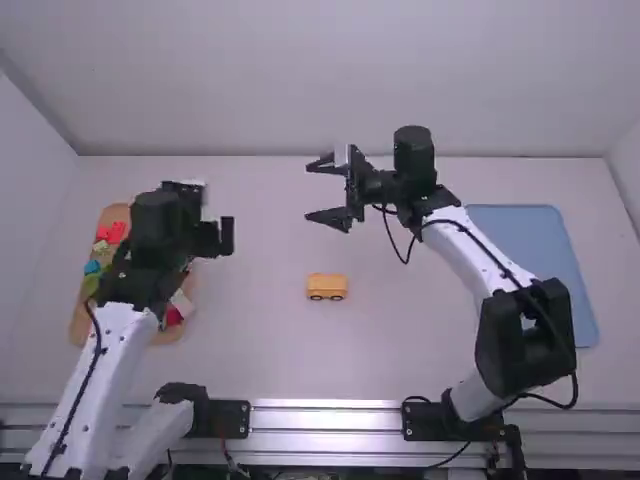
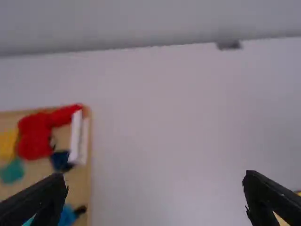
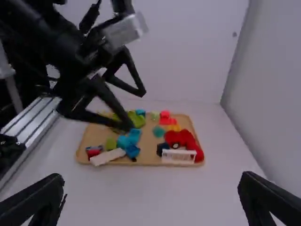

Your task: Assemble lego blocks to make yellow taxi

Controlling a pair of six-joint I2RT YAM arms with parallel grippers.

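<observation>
White walls (image 1: 300, 80) are set behind a white bench (image 1: 260, 350), with a blue mat (image 1: 535, 270) laid out at the right side. On the open middle of the bench, a small yellow car body (image 1: 326, 287) is placed upright, on its own, between the two work areas. Two dark wheels (image 1: 316, 297) can be made out on its near side. No roof sign can be made out on it.

Loose stock is held in a tan tray (image 3: 149, 146) at the left side: red blocks (image 3: 181, 136), a white ridged piece (image 3: 178, 156), a long pale piece (image 3: 107, 157), blue blocks (image 3: 131, 141), with some green and yellow among them.

Left gripper (image 3: 136, 110) is held above the bench near the tray, fingers well apart, nothing gripped. Right gripper (image 1: 308, 190) is held above the bench, farther from the camera than the car body; its fingers are spread too, with nothing between them.

Progress, as judged: the wheeled base is assembled and set down; the upper part is probably left to be added. Whether the tray pieces are meant for this taxi cannot be told. If more is needed, a piece would have to be picked up, lined up squarely and pressed on, with the wheeled body kept from rolling.
</observation>
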